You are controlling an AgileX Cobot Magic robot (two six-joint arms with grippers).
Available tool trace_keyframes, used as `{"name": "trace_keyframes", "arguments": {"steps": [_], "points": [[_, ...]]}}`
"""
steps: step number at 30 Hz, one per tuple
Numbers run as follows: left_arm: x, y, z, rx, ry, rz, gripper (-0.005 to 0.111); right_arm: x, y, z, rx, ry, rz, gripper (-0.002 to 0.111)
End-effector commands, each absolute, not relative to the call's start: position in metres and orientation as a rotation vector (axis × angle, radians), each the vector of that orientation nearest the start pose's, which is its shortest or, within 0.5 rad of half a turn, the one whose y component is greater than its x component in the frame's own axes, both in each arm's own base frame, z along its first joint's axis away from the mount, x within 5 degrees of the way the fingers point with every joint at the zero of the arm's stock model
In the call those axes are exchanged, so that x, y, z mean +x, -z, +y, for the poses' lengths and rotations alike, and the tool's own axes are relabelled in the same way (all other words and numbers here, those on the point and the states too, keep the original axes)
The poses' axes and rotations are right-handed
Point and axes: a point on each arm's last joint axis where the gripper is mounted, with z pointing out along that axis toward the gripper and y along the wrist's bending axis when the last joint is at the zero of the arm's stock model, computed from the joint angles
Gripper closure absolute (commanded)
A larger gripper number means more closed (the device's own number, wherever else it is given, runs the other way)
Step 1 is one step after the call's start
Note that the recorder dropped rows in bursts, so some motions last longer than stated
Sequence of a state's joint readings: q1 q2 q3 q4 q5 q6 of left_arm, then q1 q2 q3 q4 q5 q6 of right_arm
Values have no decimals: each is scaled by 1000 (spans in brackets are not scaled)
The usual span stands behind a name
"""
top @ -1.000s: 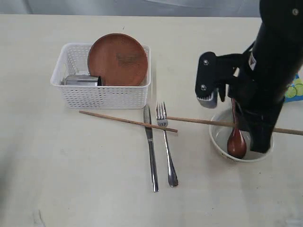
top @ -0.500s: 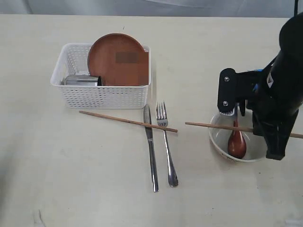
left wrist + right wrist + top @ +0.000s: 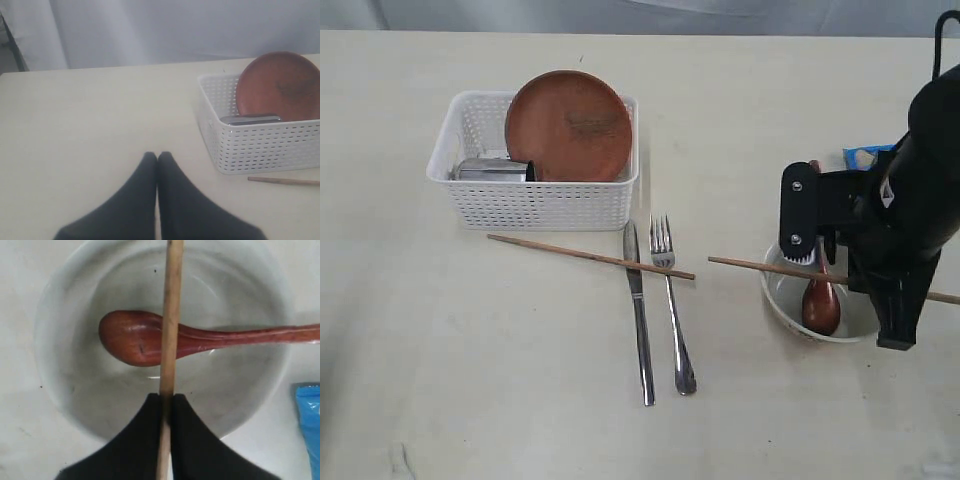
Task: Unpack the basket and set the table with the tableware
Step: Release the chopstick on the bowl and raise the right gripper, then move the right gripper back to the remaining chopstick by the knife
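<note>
Exterior view shows the knife (image 3: 640, 320), the fork (image 3: 672, 310) and one chopstick (image 3: 580, 254) on the table (image 3: 470, 350), and the spoon (image 3: 820, 305) in the bowl (image 3: 775, 300). The right gripper (image 3: 166, 397) pinches the second chopstick (image 3: 750, 266) tightly over the bowl. The plate (image 3: 568, 125) and the cup (image 3: 492, 169) wait in the basket (image 3: 540, 205). The left gripper (image 3: 157, 157) is closed and empty, apart from the basket.

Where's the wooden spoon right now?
Exterior view, right side: the spoon rests in the cream bowl, beneath the chopstick clamped in the right jaws.
</note>
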State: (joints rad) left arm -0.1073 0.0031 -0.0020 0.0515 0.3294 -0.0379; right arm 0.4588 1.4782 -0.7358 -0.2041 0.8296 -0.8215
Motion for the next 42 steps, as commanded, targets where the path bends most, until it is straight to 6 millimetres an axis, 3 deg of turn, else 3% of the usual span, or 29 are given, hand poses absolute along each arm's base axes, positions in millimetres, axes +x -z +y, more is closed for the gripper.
{"name": "trace_keyframes", "arguments": {"steps": [1,7,11,18,21,24,28,33,37,42], "points": [[54,-184,-5,101,61,1800,107,215,-178,89,-2005,272,2313,95],[54,-184,-5,101,61,1800,107,216,-178,87,-2023,298,2304,72],[54,-184,-5,101,61,1800,107,215,-183,87,-2031,320,2285,71],[54,-184,-5,101,61,1800,107,211,-220,86,-1894,355,2233,71],[54,-184,-5,101,61,1800,107,202,-236,86,-1792,298,2210,71],[54,-184,-5,101,61,1800,107,191,-255,94,-1629,125,2203,71],[54,-184,-5,101,61,1800,107,192,-283,112,-1314,-109,2296,72],[54,-184,-5,101,61,1800,107,211,-303,152,-1366,-372,2426,72],[54,-184,-5,101,61,1800,107,226,-292,194,-1552,-382,2430,72],[54,-184,-5,101,61,1800,107,238,-259,248,-1708,-282,2444,72]]}}
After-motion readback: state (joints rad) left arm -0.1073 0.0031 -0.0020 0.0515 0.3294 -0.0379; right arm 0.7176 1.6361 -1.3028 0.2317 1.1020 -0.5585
